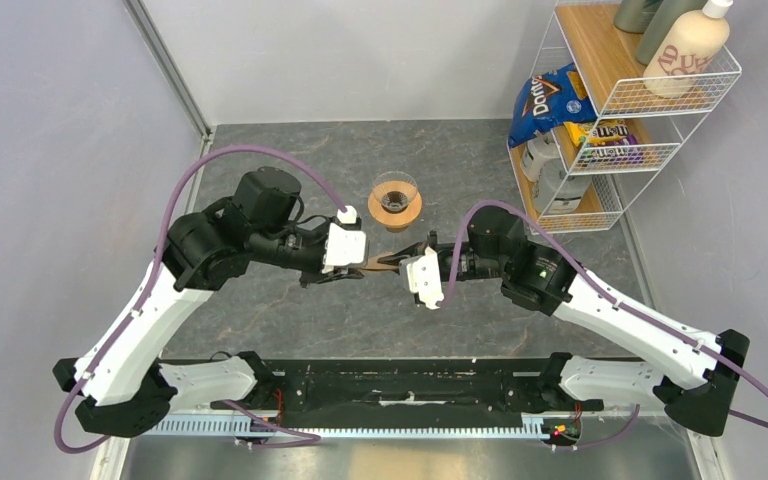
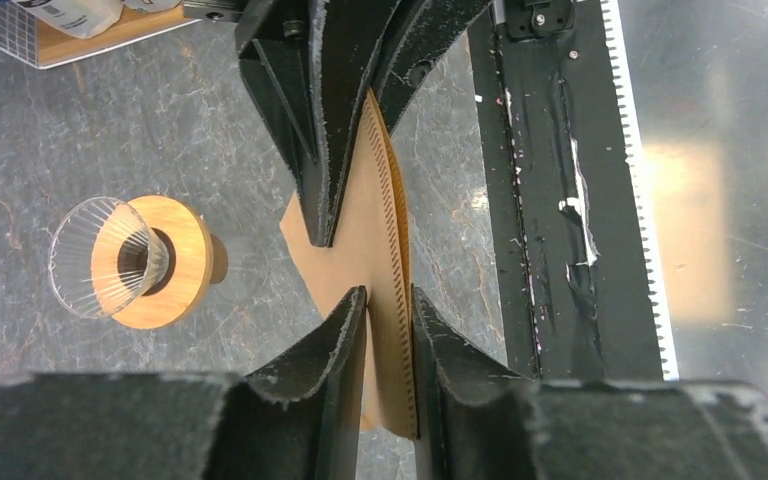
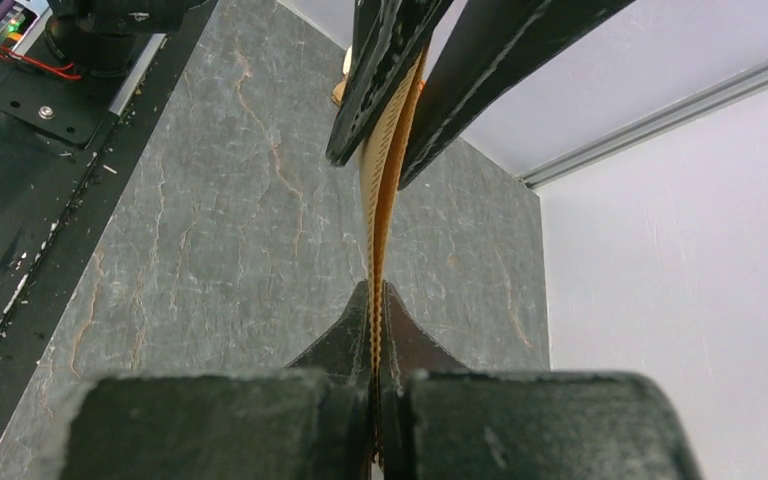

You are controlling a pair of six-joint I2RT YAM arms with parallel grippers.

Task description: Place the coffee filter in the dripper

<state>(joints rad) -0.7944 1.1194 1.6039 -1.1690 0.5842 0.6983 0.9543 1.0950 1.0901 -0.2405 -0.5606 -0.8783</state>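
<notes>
The tan coffee filter (image 1: 385,264) hangs flat on edge above the table between my two grippers. My right gripper (image 3: 375,288) is shut on one edge of the filter (image 3: 378,210). My left gripper (image 2: 390,295) straddles the opposite edge of the filter (image 2: 360,230), its jaws a narrow gap apart, so it is not clamped. The dripper (image 1: 395,203), a clear ribbed glass cone in a wooden ring, stands just beyond the grippers. It shows to the left in the left wrist view (image 2: 135,262). It holds nothing.
A white wire shelf (image 1: 620,110) with a chips bag, candy and bottles stands at the back right. A black rail (image 1: 410,380) runs along the near edge. Grey walls close the left and back sides.
</notes>
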